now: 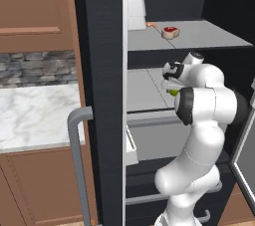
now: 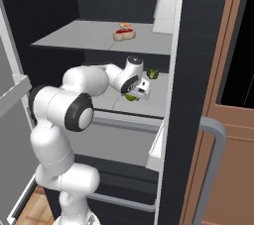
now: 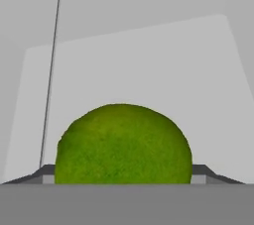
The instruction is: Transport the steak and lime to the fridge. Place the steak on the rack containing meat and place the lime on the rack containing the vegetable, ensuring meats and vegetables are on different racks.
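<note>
Inside the open fridge [image 1: 99, 70], over the lower of its two pale-grey shelves, the gripper [image 2: 133, 95] reaches in with the lime [image 3: 123, 143] clamped between its fingertips; in the hand view the yellow-green ball sits right at the bottom, with a dark finger [image 3: 42, 173] pressed against each side. The lime [image 2: 131, 97] hangs just above the rack containing the vegetable [image 2: 154, 101], near its front, and I cannot tell whether it touches the board. Farther back on that same shelf, to the right of the hand in the right base view, lies the vegetable [image 2: 153, 74], a darker knobbly lump, apart from the lime. One shelf up, the steak [image 2: 124, 33] rests on the rack containing meat [image 2: 74, 38], with a small orange piece of food [image 2: 125, 25] just behind it. From the left base view, the lime [image 1: 174, 92] peeks out under the white wrist.
</note>
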You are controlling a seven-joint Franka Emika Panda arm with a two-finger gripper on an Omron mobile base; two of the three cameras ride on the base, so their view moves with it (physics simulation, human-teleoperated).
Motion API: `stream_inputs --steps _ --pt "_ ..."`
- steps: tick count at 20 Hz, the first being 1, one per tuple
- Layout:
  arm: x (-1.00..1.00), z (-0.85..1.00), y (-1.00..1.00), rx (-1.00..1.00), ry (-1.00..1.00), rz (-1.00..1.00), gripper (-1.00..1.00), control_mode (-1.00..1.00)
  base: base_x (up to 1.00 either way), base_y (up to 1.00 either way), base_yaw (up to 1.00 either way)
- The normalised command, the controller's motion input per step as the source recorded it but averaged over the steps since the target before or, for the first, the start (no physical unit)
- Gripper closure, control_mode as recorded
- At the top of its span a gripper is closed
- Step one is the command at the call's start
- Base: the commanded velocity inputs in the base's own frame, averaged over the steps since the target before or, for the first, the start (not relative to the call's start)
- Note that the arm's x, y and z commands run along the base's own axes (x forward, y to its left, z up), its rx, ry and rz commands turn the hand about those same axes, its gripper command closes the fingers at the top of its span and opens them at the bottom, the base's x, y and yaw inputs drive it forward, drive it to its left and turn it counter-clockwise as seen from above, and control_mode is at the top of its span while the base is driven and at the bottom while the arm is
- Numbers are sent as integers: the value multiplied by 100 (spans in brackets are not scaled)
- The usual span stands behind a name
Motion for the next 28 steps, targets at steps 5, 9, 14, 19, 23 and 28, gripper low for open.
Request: stream_inputs --steps 5,9,14,19,23,28 --pt "-1 -18 0 0 0 0 -100 -100 0 0 0" --pt "-19 -7 -4 1 -5 0 -100 -100 0 0 0" --pt "-41 -10 0 2 -8 0 -100 -100 0 0 0" --pt "-56 -17 2 0 -8 0 -100 -100 0 0 0" --pt "-71 32 0 0 -24 0 -100 -100 0 0 0" --pt "-87 43 1 0 -24 0 -100 -100 0 0 0"
